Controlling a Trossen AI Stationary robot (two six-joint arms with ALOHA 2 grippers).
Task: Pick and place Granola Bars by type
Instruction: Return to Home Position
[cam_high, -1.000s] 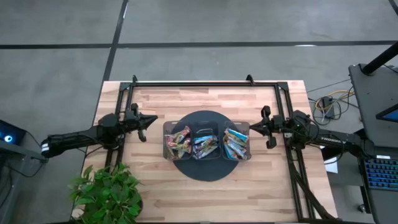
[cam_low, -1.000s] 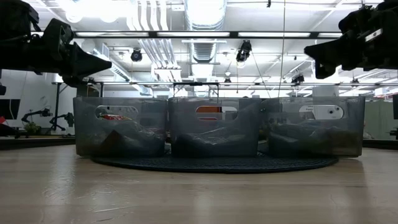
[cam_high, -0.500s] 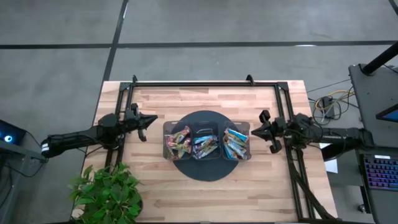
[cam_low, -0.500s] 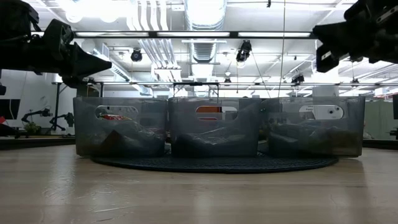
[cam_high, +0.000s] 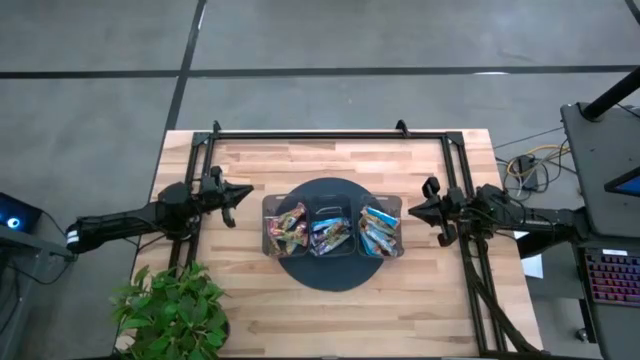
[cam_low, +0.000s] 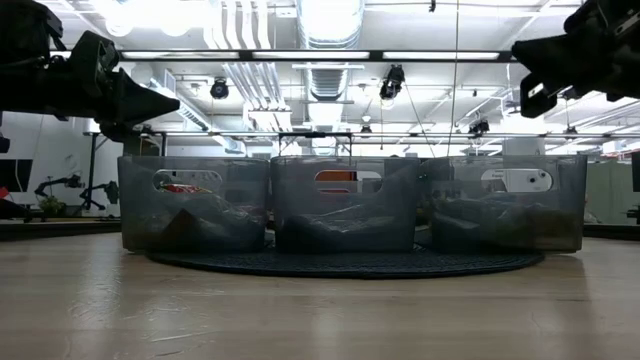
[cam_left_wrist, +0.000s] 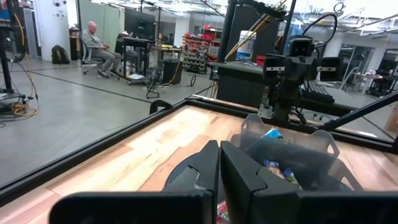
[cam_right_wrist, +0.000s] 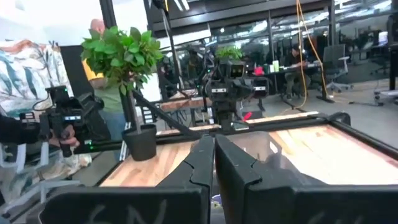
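Granola Bars lie sorted in three separate dark bins on a round dark mat (cam_high: 330, 275) at the table's middle. Reddish-orange multicolour bars (cam_high: 285, 231) fill the left bin, dark blue-purple bars (cam_high: 330, 236) the middle one, and light blue bars (cam_high: 377, 231) the right one. My left gripper (cam_high: 245, 192) hovers shut and level, left of the bins and above the table (cam_left_wrist: 219, 163). My right gripper (cam_high: 411, 208) hovers shut just right of the bins, higher than their rims (cam_low: 522, 82) (cam_right_wrist: 214, 155). Neither holds anything.
A black metal frame (cam_high: 330, 134) runs along the table's far edge and both sides. A potted plant (cam_high: 175, 305) stands at the near left corner. Bare wood lies in front of and behind the mat. A person (cam_right_wrist: 37, 124) shows beyond the table's left side.
My right gripper has drawn a little toward the table's right edge and risen, rolling slightly about its own axis; it stays shut with nothing in it. The bars and bins have not moved.
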